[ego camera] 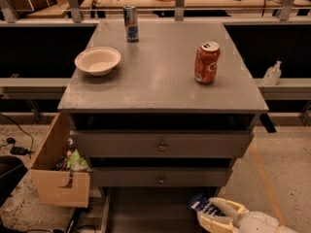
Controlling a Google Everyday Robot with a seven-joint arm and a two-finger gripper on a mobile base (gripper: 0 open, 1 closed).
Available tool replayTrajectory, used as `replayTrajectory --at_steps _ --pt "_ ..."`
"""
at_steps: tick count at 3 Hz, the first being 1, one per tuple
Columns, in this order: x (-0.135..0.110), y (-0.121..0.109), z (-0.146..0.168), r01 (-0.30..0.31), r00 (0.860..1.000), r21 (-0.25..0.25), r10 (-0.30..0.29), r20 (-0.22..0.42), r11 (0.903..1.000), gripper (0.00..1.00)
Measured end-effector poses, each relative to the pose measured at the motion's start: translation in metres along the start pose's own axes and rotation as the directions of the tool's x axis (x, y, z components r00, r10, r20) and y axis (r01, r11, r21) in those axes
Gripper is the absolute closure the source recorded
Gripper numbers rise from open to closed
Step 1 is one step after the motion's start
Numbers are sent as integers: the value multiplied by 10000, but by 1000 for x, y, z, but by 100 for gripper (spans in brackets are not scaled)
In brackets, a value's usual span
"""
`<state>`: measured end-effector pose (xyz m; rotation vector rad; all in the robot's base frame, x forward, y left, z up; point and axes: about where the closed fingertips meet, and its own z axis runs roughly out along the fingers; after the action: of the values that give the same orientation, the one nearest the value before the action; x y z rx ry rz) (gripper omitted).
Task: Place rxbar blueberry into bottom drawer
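My gripper (214, 214) is low at the bottom right, in front of the grey cabinet, with its cream fingers (228, 208) shut on the rxbar blueberry (203, 205), a flat dark navy wrapper with white text. The bar sits over the right part of the bottom drawer (146, 212), a wide shallow grey tray pulled out below the two knobbed drawers. I cannot tell if the bar touches the drawer floor.
On the cabinet top stand an orange can (207, 62), a white bowl (97, 60) and a tall slim can (130, 23). A light cardboard box (56, 176) with a notch sits at the cabinet's left. A clear bottle (271, 74) stands on the right ledge.
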<state>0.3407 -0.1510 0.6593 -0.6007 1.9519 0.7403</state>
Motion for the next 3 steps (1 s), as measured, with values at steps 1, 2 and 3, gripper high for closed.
replayTrajectory --at_steps 1,2,3 --pt "-2 1 1 42 10000 -28 -42 -23 10000 100" --pt "5 -1 16 170 9998 -143 -171 -82 9998 100" --pt "50 -7 62 514 9974 -556 -540 -469 9971 100"
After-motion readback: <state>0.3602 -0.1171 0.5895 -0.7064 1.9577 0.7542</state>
